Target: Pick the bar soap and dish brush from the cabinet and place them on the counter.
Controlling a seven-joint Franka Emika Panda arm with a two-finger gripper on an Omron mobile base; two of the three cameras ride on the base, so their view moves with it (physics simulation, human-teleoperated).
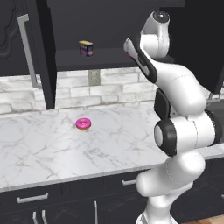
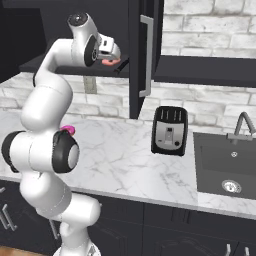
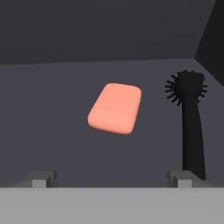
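Observation:
In the hand view the salmon-orange bar soap (image 3: 114,108) lies flat on the dark shelf of the cabinet (image 1: 100,59), straight ahead of my gripper (image 3: 113,179). The jaws stand open and wide apart, with nothing between them. The black dish brush (image 3: 190,127) lies just right of the soap, bristled head away from me and handle running back past the right fingertip (image 3: 181,178). From the right base view my gripper (image 2: 112,54) hovers just above the bar soap (image 2: 111,62) inside the open cabinet. The white marble counter (image 1: 65,148) stretches below.
A yellow-and-blue box (image 1: 86,48) stands on the shelf to the left. A pink donut (image 1: 83,124) lies on the counter. An open cabinet door (image 2: 145,55) hangs right of the hand. A black toaster (image 2: 170,131) and a sink (image 2: 225,165) are further right.

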